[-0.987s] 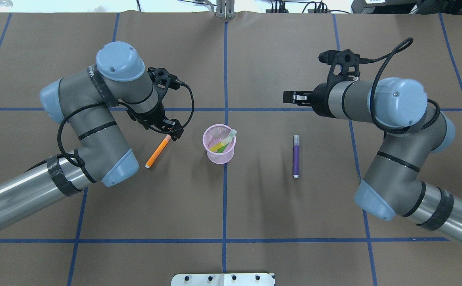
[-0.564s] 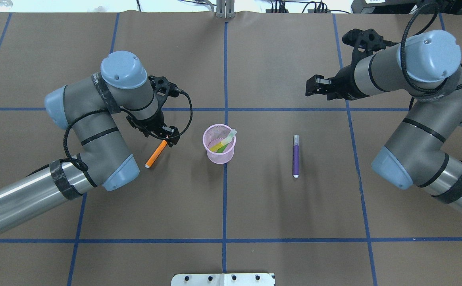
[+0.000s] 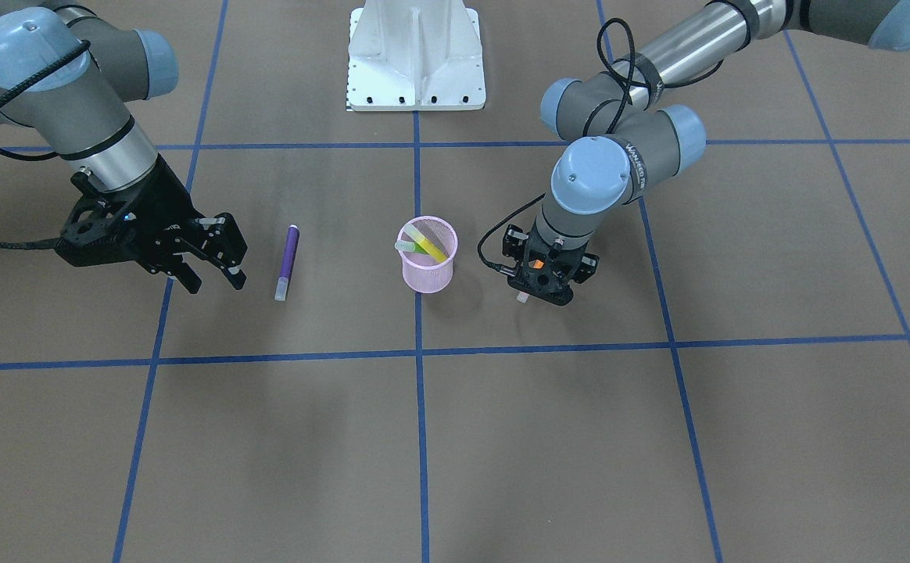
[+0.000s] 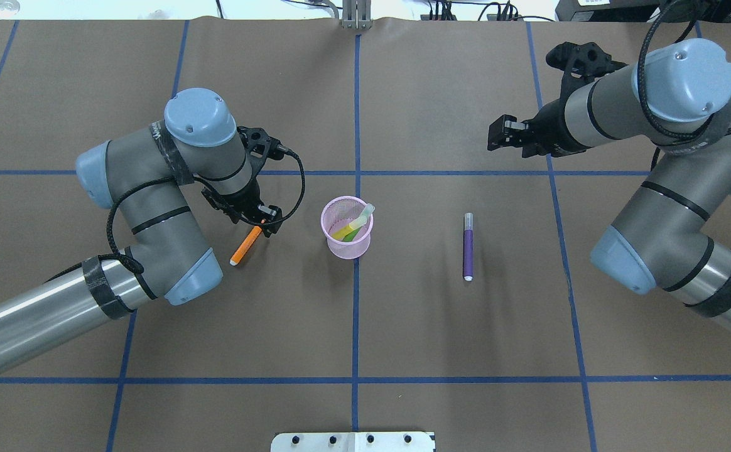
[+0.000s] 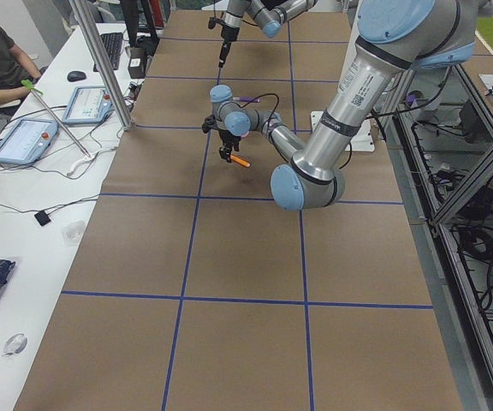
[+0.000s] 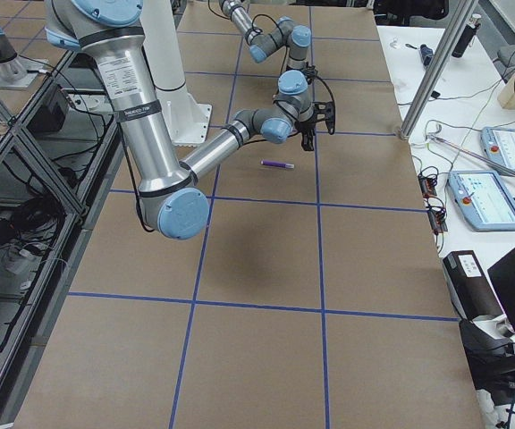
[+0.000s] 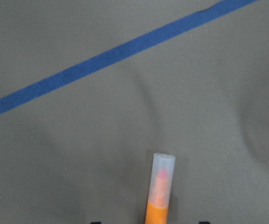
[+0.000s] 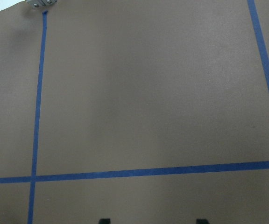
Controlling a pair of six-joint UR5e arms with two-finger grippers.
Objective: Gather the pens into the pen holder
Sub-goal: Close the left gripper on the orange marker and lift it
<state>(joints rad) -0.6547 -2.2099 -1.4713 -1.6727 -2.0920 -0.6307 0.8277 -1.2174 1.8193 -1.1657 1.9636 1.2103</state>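
Orange pen: left claw closer (slightly)

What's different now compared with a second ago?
The left gripper moved in over the orange pen near its capped end, jaws open either side, not yet gripping. The right gripper, open and empty, pulled back rightward, away from the purple pen. Both loose pens, the pen holder and its two pens stayed put.

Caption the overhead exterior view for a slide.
Open left gripper over capped end of orange pen; yellow pen and green pen in pen holder; purple pen lying loose; right gripper open.
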